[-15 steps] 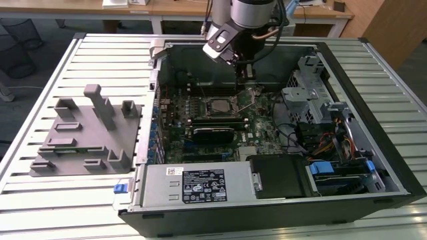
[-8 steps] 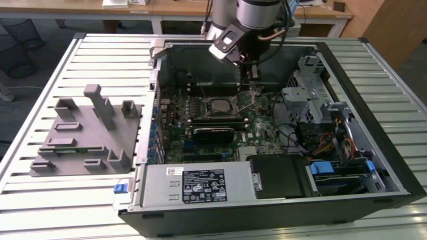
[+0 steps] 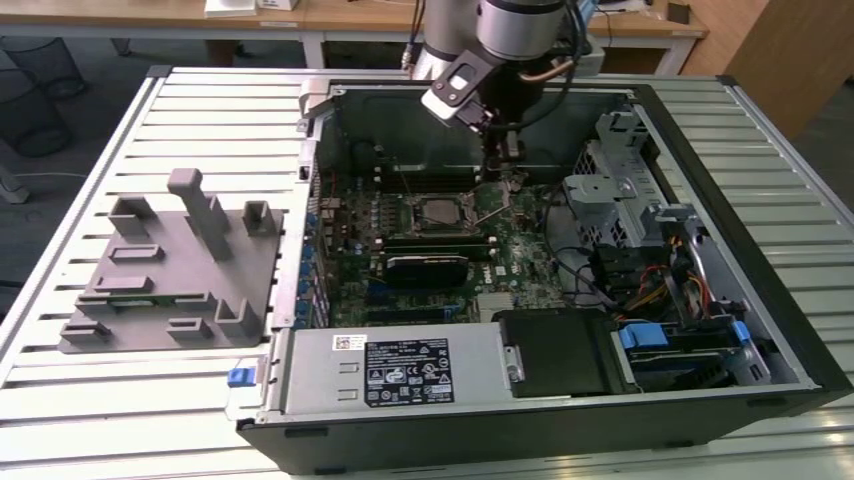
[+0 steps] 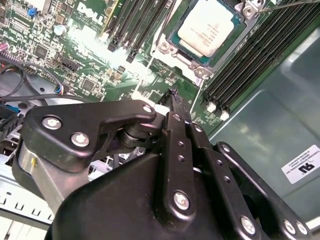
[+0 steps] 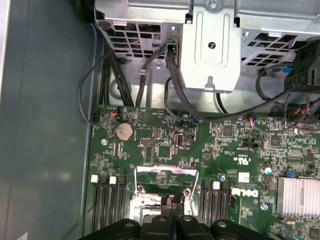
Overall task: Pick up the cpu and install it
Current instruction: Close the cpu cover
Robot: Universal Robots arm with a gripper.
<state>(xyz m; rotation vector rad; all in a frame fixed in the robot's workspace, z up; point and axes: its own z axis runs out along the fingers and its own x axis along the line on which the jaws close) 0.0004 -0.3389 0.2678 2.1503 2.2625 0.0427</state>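
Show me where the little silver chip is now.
The chip sits in the socket on the green circuit board, between two banks of black slots, near the middle of the open computer case in the exterior view.

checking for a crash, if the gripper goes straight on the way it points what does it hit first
Likely the motherboard just beside the socket where the cpu already sits, not the cpu itself. The gripper, fingers shut, points down there, but depth is unclear.
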